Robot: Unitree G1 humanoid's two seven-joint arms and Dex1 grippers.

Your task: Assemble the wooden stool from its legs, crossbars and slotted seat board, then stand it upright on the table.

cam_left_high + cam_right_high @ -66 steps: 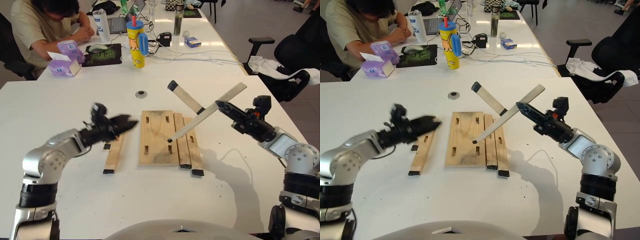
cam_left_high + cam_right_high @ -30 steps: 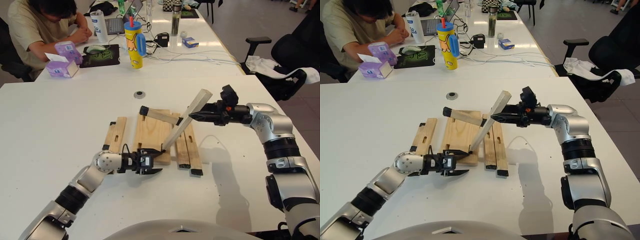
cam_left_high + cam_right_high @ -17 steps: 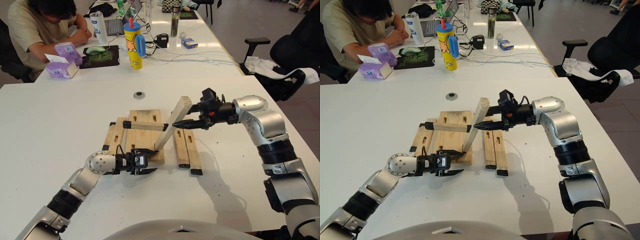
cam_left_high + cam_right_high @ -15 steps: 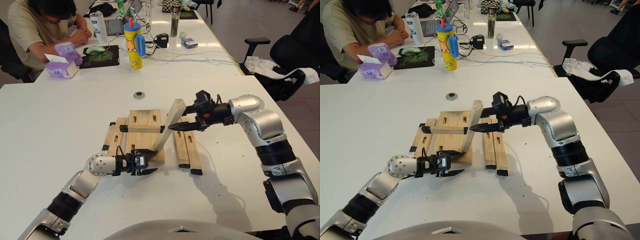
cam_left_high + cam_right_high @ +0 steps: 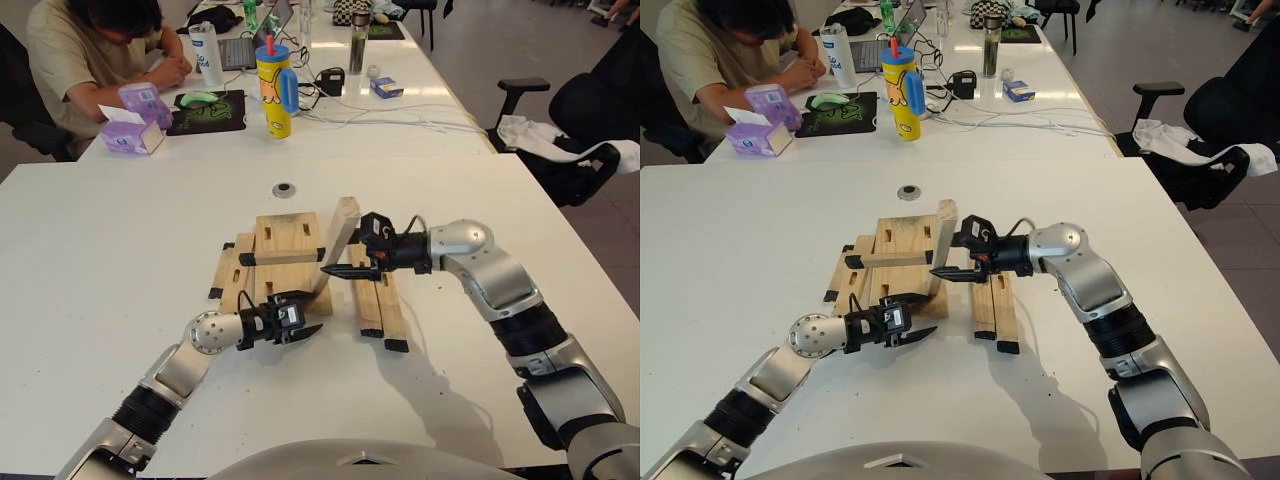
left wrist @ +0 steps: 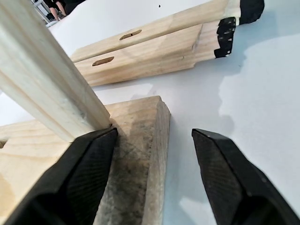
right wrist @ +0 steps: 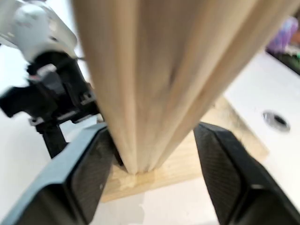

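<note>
The slotted seat board [image 5: 285,240] lies flat on the white table [image 5: 120,260]. A wooden leg [image 5: 338,238] stands tilted on the board's near right part, with a black-tipped crossbar [image 5: 280,257] sticking out of it to the left. My right gripper [image 5: 340,258] is opening around this leg [image 7: 154,70] from the right. My left gripper [image 5: 298,326] is open at the board's near edge; one finger rests on the board [image 6: 136,140] beside the leg's foot [image 6: 47,79], the other hangs over the table.
Two loose legs [image 5: 372,300] lie right of the board, and more pieces [image 5: 228,270] lie on its left. A round grommet [image 5: 286,189] sits behind the board. A yellow cup [image 5: 272,85] and purple boxes [image 5: 130,130] stand on the far table. An office chair [image 5: 560,130] is at the right.
My right gripper has swung the leg with its crossbar from the right onto the board and stood it steeper. My left gripper moved from the left pieces to the board's near edge.
</note>
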